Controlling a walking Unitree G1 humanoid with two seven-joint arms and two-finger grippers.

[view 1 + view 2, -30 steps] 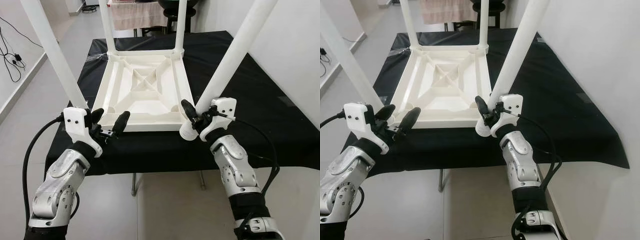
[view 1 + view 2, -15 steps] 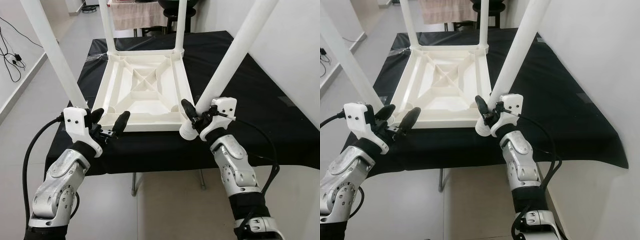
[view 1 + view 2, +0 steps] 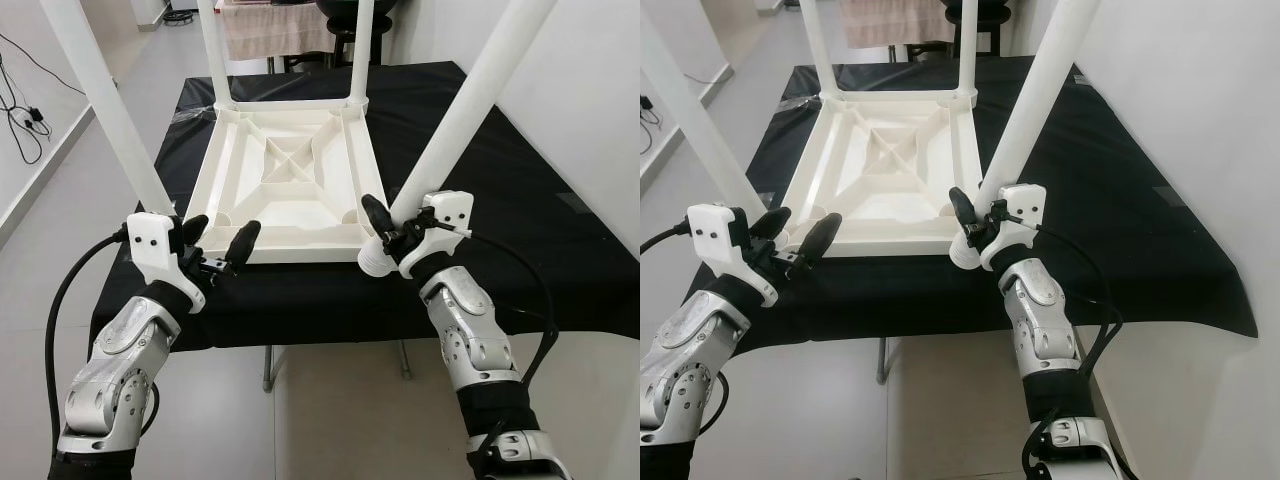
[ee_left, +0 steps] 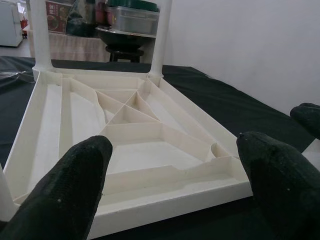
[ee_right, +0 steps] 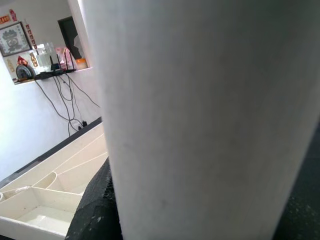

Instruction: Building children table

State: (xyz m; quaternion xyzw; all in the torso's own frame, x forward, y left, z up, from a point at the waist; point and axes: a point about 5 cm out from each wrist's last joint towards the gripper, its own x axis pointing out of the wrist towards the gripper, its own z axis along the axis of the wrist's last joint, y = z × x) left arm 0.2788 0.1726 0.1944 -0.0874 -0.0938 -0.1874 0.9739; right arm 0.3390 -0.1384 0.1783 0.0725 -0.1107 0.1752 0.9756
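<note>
Writing-wise, nothing readable: a framed picture (image 5: 13, 38) and some red tags on the wall in the right wrist view are too small to make out.

White tabletop (image 3: 290, 180) lies upside down mid-frame on the black-covered table (image 3: 520, 200), two legs already standing at its far corners and a third at the near left corner. Right gripper (image 3: 393, 235) is clenched around the fourth leg (image 3: 470, 105), a tilted white tube running to the upper right, its lower end just off the tabletop's near right corner. Compared with a second ago that gripper and the leg's end sit slightly higher and further left; everything else looks unchanged. Left gripper (image 3: 218, 243) hangs released, fingers (image 4: 80, 175) spread, at the tabletop's near edge, lower left. Plenty of bare black cloth to the right, and open floor (image 3: 330, 420) along the bottom edge.
</note>
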